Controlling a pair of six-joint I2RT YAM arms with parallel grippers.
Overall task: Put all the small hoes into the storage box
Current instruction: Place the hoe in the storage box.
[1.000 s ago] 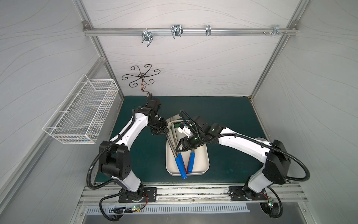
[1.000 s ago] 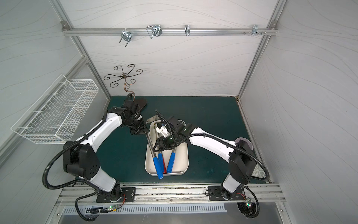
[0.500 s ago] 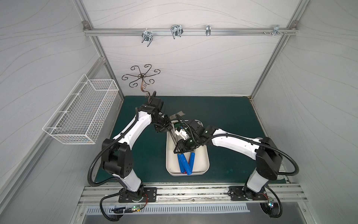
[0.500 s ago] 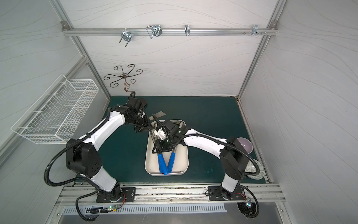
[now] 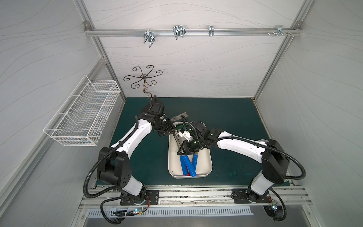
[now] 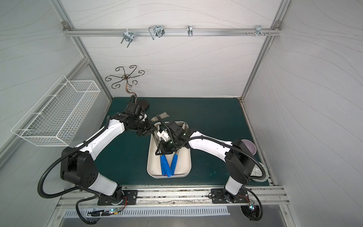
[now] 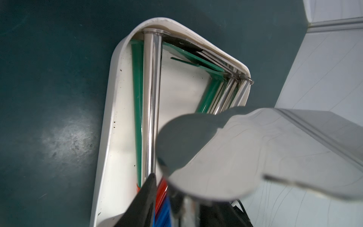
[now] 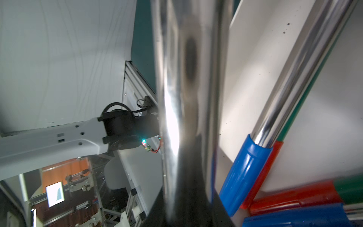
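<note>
A dark green mat (image 5: pixel 225 118) covers the tabletop, closed in on three sides by white panels with thin wavy lines, set in an aluminium frame. A silver rail (image 5: pixel 235 32) crosses the back panel, and several metal hooks (image 5: pixel 148 37) hang from it. A white wire-mesh basket (image 5: pixel 84 118) is fixed to the wall on the robot's left. A dark scrolled-iron ornament stand (image 5: pixel 145 78) rises at the mat's far left corner. In a top view a pale round disc (image 6: pixel 249 149) shows behind the right arm's shoulder.

The shallow cream-white plastic tray (image 5: pixel 205 165) lies mid-mat, its long side running away from the robot's base. It holds several other tools (image 5: pixel 194 161) with chrome or green shafts and blue or red grips, their heads crowded into the far corners.

The small hoe (image 5: pixel 189 167), with a chrome shaft and a blue grip, lies slantwise on top of them. Its grip is at the tray's near end and its shaft slopes up. Its flat steel blade (image 5: pixel 181 116) pokes past the far rim above the mat.

The right gripper (image 5: pixel 181 152) is clamped tight on the shaft at mid-tray, and its wrist hides much of the tray's far half. The left gripper (image 5: pixel 170 128) sits at the far rim by the hoe's neck with its jaws a little apart. In the left wrist view one black finger (image 7: pixel 143 202) stands clear of the metal.
</note>
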